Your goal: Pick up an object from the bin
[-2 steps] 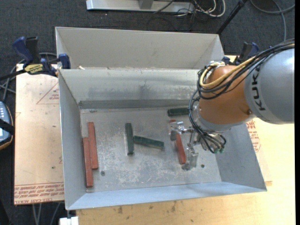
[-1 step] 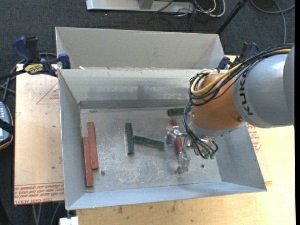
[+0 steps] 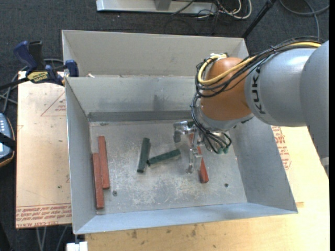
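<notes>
Red short block (image 3: pixel 203 173), one, on bin (image 3: pixel 157 192) floor right of centre, beside gripper (image 3: pixel 194 160); pincer width I cannot tell; I read KUKA on arm (image 3: pixel 282 88); green sticks (image 3: pixel 143 155), two, mid-floor; brown sticks (image 3: pixel 101 169), two, left.

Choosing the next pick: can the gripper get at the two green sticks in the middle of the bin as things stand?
Probably yes. The green sticks lie flat with nothing on top of them, just left of the gripper. Their ends meet, so lifting one may shift the other.
</notes>
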`<state>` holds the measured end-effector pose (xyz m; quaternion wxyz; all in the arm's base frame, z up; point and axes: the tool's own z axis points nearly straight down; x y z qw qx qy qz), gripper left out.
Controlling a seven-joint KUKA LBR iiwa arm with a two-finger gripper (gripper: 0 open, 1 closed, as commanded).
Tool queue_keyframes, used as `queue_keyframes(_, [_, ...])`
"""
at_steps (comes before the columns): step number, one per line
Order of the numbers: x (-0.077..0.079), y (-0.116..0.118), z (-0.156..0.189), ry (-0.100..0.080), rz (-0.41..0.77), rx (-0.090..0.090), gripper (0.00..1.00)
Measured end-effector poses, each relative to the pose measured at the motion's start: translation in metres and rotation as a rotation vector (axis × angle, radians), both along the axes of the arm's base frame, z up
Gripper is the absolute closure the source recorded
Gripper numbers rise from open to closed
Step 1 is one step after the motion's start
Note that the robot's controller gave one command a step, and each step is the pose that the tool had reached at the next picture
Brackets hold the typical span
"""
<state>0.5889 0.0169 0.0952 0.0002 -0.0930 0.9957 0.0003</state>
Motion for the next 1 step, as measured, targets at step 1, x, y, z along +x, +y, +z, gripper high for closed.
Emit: queue_keyframes(1, [0.0231,0.0274,0.0039,-0.005,-0.096,0.001,0.00])
